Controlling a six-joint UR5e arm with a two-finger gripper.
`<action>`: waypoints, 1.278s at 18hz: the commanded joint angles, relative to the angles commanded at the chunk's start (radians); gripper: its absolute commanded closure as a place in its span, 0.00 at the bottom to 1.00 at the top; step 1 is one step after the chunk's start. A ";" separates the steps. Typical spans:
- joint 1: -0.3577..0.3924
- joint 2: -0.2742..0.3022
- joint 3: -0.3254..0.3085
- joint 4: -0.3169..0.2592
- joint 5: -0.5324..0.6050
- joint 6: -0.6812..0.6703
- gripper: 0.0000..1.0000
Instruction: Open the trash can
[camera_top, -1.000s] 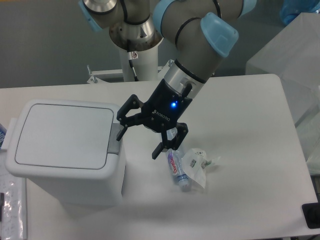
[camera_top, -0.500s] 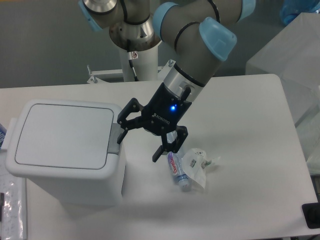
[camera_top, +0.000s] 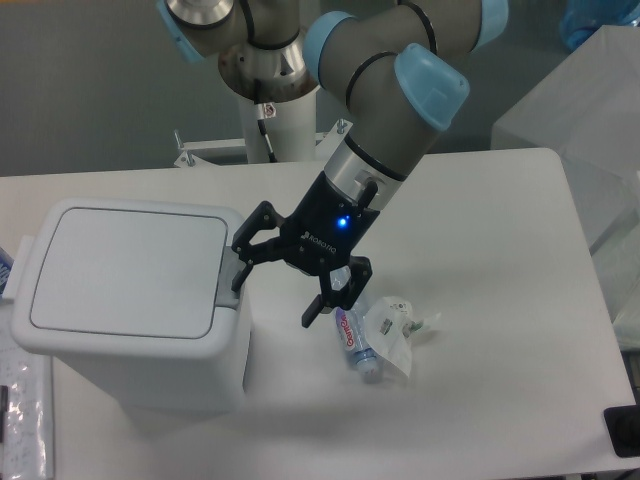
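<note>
Gripper (camera_top: 274, 296): fingers spread wide, holding nothing; left fingertip at grey push-button tab (camera_top: 230, 281) on trash can (camera_top: 130, 300) rim, contact unclear. Trash can: table's (camera_top: 480, 230) left side, lid shut. Plastic bottle (camera_top: 353, 342), crumpled wrapper (camera_top: 392, 331) beside right finger. Grey wall behind.

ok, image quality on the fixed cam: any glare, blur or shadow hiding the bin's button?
Fixed camera: soft focus overall, no motion blur on the gripper; white table is bright and washed out; the trash can casts a faint shadow; its grey push-button tab stays readable beside one finger.
</note>
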 joint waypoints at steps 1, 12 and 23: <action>0.002 0.000 0.000 0.000 0.000 0.000 0.00; 0.002 0.006 -0.005 0.008 0.000 0.000 0.00; 0.084 -0.003 0.038 0.138 -0.002 0.005 0.00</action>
